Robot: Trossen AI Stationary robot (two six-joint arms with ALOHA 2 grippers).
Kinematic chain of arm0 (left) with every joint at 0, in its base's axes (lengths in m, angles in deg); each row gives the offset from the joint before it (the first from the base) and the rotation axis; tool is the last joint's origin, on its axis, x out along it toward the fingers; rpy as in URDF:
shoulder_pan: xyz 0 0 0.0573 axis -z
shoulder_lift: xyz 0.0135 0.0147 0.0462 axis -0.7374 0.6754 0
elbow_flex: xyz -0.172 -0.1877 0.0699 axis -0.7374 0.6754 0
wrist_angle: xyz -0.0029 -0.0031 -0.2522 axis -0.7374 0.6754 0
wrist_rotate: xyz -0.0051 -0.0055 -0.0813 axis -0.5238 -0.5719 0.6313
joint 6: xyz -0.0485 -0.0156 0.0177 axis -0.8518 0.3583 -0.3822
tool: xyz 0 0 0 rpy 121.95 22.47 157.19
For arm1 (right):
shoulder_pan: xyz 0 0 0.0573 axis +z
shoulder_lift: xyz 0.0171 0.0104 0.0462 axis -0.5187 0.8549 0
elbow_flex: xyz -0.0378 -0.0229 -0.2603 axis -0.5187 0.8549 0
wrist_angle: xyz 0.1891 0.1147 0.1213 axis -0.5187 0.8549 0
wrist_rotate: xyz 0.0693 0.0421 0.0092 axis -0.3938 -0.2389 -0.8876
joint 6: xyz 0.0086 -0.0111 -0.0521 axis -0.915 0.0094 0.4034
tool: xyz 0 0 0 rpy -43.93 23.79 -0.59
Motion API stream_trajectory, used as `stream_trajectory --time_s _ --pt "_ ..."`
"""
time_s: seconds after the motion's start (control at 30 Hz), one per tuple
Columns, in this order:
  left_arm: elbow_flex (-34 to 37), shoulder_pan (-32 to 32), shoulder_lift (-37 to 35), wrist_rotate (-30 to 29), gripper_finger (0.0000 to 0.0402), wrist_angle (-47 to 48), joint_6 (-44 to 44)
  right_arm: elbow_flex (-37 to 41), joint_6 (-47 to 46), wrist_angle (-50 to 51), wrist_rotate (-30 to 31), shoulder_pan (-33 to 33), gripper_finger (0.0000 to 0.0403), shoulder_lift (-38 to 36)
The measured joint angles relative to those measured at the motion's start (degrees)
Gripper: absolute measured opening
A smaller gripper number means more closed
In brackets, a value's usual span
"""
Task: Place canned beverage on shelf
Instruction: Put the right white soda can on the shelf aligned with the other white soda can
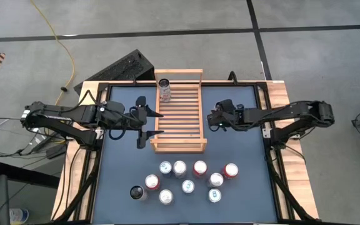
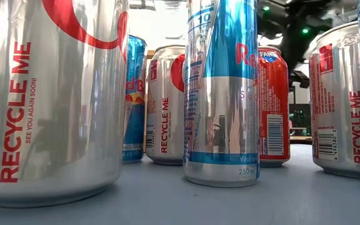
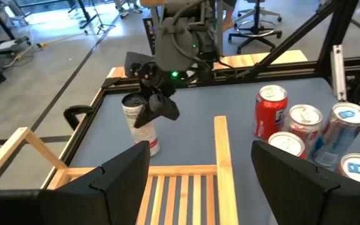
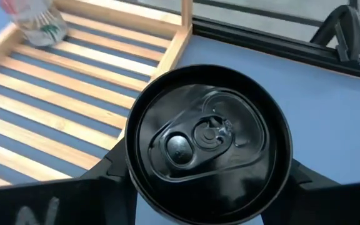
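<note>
The light-wood shelf (image 1: 179, 111) lies in the middle of the table. A can with a dark top (image 1: 164, 89) stands upright on its slats at the far left corner, and shows in the right wrist view. My right gripper (image 1: 214, 119) is just off the shelf's right side, shut on a white-silver can with a black top (image 4: 208, 140). The shelf's slats (image 4: 61, 81) lie beside that can. My left gripper (image 1: 144, 122) stands open at the shelf's left side with nothing between its fingers (image 3: 124, 175). My right gripper holds the black-topped can by its side wall just below the rim (image 4: 125, 164), one finger on either side. The fingers slant down from the table's right side. The can's black top with its pull tab faces the wrist camera. Its lower part shows in the left wrist view.
Several cans, silver, red and blue, stand grouped near the table's front edge (image 1: 189, 178), with a black can (image 1: 137, 192) at their left; they fill the low view (image 2: 220, 94). A dark keyboard-like object (image 1: 120, 69) lies beyond the far left corner. Black frame bars edge the table.
</note>
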State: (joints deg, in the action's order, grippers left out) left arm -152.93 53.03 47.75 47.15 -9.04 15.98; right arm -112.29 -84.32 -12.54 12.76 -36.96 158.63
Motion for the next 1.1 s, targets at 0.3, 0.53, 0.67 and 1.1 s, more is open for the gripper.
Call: stream_trajectory --time_s 0.3,0.53,0.67,1.1 --pt "0.00 0.00 4.01 -0.87 0.0268 -0.96 0.01 -15.00 1.24 13.27 0.80 0.11 0.0215 11.38" --pt "0.00 0.00 5.00 -0.76 0.0268 -3.11 1.16 -16.65 0.86 16.09 2.19 0.01 0.0233 14.89" --pt "0.00 -0.07 5.02 -0.84 0.0268 -3.24 1.08 -16.57 0.93 15.35 2.54 0.30 0.0243 15.02" --pt "0.00 -0.07 5.02 -0.61 0.0268 -4.45 1.09 -16.40 4.80 17.01 -1.88 0.96 0.0293 13.07"
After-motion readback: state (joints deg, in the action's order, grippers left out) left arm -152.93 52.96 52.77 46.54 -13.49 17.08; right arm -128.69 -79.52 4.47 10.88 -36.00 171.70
